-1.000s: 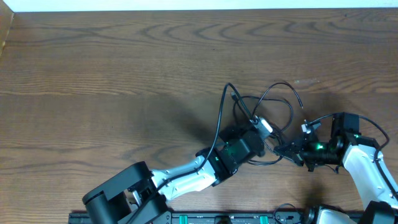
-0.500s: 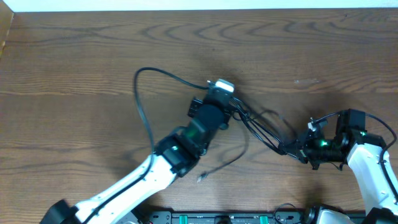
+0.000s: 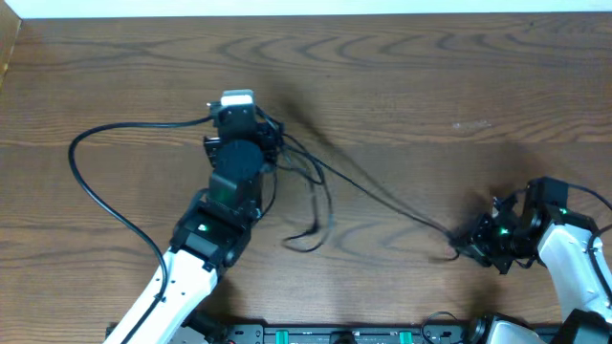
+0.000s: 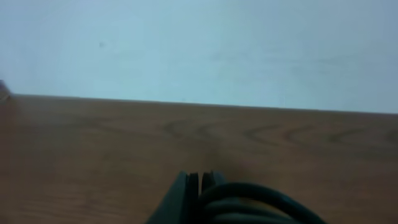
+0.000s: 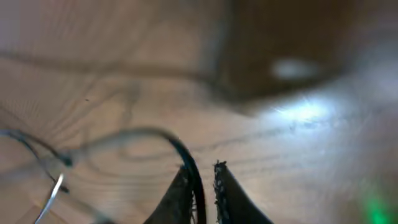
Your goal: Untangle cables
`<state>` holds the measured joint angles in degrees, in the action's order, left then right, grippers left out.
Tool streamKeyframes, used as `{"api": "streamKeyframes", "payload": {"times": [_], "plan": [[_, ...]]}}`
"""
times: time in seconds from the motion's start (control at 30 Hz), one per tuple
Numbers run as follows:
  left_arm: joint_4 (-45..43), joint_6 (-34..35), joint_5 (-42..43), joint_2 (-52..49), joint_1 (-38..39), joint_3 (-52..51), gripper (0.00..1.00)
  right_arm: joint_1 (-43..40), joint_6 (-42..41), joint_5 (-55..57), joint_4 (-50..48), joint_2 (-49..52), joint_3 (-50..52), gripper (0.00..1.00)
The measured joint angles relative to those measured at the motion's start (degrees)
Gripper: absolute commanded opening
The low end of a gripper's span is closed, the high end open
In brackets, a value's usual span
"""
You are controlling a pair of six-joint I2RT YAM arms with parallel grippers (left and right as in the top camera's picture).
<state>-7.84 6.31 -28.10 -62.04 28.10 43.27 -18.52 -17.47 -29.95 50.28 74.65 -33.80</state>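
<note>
The right hand (image 5: 204, 183) is opening its fingers around a black strand of the cables (image 3: 382, 197), which are running taut from it over the tabletop (image 3: 430, 76) to the left hand (image 4: 199, 182). That hand's fingers are pressing together, with black loops bunching just beside them. Whether they are pinching any strand is hard to tell. Beyond the right hand, the strands are blurring.

My left gripper (image 4: 198, 177) is cut off at the lower edge, hiding where it pinches the cables (image 3: 382, 196). Ahead of my right gripper (image 5: 202, 168) they blur, ends unreadable.
</note>
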Motion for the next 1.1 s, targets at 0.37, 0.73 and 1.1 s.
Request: {"api": "streamKeyframes", "payload": {"times": [0.37,0.73,1.1], "plan": [[5.6,11.9,18.7,-5.0,-1.1,0.2,0.08,-0.4,26.5,-43.3,-10.9,0.2,0.5,0.58],[-1.7,13.4,45.8,-13.7,-1.0,0.2,0.08,8.8,29.9,-55.9,-19.6,0.3,0.5,0.7],[-7.5,16.2,49.2,-14.8,3.3,0.2,0.08,24.0,14.5,-41.9,-41.4,0.3,0.7,0.57]]}}
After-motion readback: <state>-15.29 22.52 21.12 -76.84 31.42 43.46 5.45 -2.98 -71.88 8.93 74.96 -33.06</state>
